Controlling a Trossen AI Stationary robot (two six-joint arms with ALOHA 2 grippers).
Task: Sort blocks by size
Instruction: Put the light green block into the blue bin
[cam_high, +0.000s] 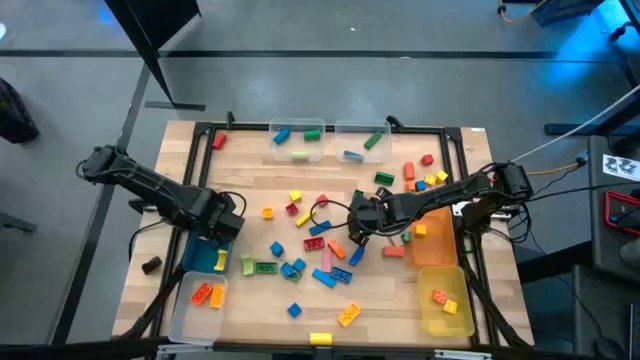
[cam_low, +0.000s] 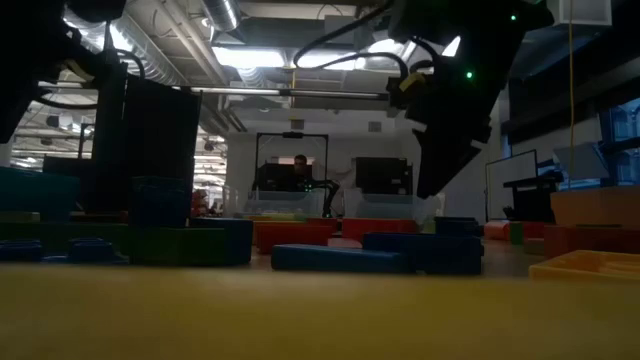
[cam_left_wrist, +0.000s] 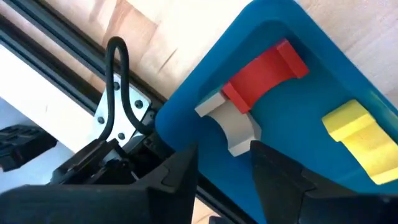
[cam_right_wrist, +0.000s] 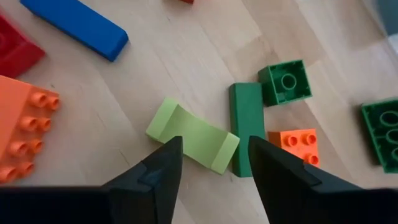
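Note:
Many coloured blocks lie scattered on the wooden table (cam_high: 300, 330). My left gripper (cam_high: 222, 228) hangs open over the blue bin (cam_left_wrist: 311, 74) at the table's left side. In that bin lie a red arched block (cam_left_wrist: 264, 71), a grey arched block (cam_left_wrist: 233, 127) just past the fingertips, and a yellow block (cam_left_wrist: 357, 134). My right gripper (cam_right_wrist: 214, 144) is open near the table's middle, pointing steeply down. Its fingers are still above and short of a light green arched block (cam_right_wrist: 193, 137), which lies flat beside a dark green bar (cam_right_wrist: 245, 127).
Around the light green block lie a small orange block (cam_right_wrist: 295, 146), a green square block (cam_right_wrist: 285, 82), a blue bar (cam_right_wrist: 74, 25) and a large orange block (cam_right_wrist: 22, 134). Two clear bins (cam_high: 298, 140) stand at the far edge, an orange bin (cam_high: 437, 248) and a yellow bin (cam_high: 447, 305) on the right.

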